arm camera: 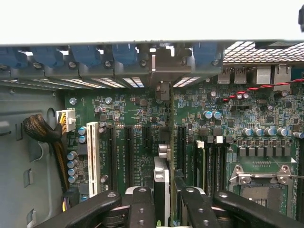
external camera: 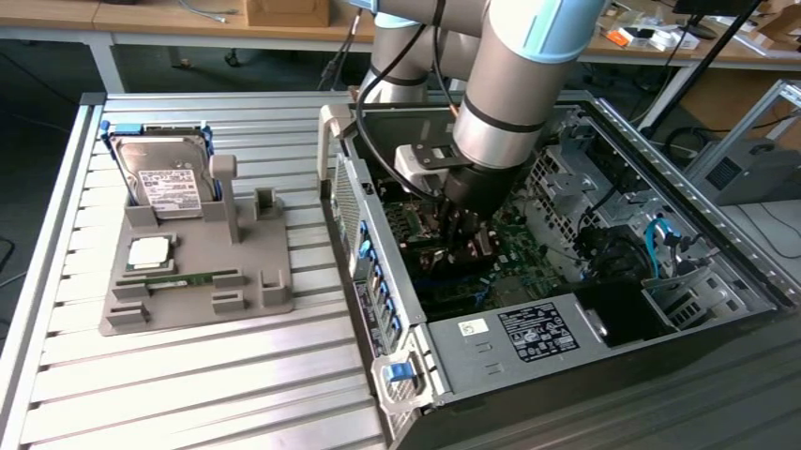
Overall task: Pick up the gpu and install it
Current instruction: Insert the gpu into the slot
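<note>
While the arm reaches down into the open computer case [external camera: 701, 309], its fingers [arm camera: 142, 209] clamp the gpu [arm camera: 161, 183] edge-on, upright over the motherboard [arm camera: 223, 137] expansion slots, aligned for seating. Hard drive [external camera: 167, 183] stands in the grey fixture tray [external camera: 269, 295] on the counter [external camera: 188, 394]; its label print is unreadable.

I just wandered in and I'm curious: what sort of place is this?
Probably a robotics lab or test workshop for computer assembly. A robot arm reaches into an open desktop computer case, a hard drive waits in a grey parts holder, and cluttered workbenches stand behind.
</note>
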Motion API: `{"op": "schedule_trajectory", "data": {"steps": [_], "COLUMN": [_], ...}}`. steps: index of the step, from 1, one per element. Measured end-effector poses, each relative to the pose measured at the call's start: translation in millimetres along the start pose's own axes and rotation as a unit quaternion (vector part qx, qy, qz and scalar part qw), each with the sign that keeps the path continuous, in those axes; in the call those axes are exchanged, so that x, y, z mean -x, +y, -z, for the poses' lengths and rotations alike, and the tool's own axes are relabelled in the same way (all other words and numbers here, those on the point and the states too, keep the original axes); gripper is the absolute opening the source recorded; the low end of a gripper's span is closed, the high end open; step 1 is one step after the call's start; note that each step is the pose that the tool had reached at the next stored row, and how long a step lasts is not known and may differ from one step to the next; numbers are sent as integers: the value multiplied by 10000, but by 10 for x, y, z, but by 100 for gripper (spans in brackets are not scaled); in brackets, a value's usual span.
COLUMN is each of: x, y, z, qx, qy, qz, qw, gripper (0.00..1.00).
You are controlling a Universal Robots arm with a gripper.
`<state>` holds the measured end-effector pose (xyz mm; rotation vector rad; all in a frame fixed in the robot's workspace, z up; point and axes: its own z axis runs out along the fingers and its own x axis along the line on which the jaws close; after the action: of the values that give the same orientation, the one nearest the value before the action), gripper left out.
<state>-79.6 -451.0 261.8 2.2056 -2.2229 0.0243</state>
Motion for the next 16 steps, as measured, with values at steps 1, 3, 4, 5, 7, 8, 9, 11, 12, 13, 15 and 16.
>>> {"op": "schedule_trajectory", "data": {"steps": [1, 3, 4, 5, 7, 8, 9, 11, 12, 13, 15, 16], "x": [1, 3, 4, 4, 4, 4, 4, 4, 4, 4, 4, 4], "y": [0, 1, 0, 0, 0, 0, 0, -2, -2, -3, -5, -6], "z": [-1, -3, -3, -4, -10, -13, -16, -22, -24, -26, -27, -28], "qx": [0, 0, 1, 1, 0, 0, 1, 1, 1, 1, 1, 1], "qy": [0, 1, 2, 2, 1, 1, 1, 2, 2, 1, 1, 1], "qz": [0, 0, 0, 0, 0, -1, -1, 0, -1, 0, 0, 0], "qw": [10000, 10000, 10000, 10000, 10000, 10000, 10000, 10000, 10000, 10000, 10000, 10000], "gripper": [27, 27, 27, 27, 27, 27, 27, 27, 27, 27, 27, 27]}}
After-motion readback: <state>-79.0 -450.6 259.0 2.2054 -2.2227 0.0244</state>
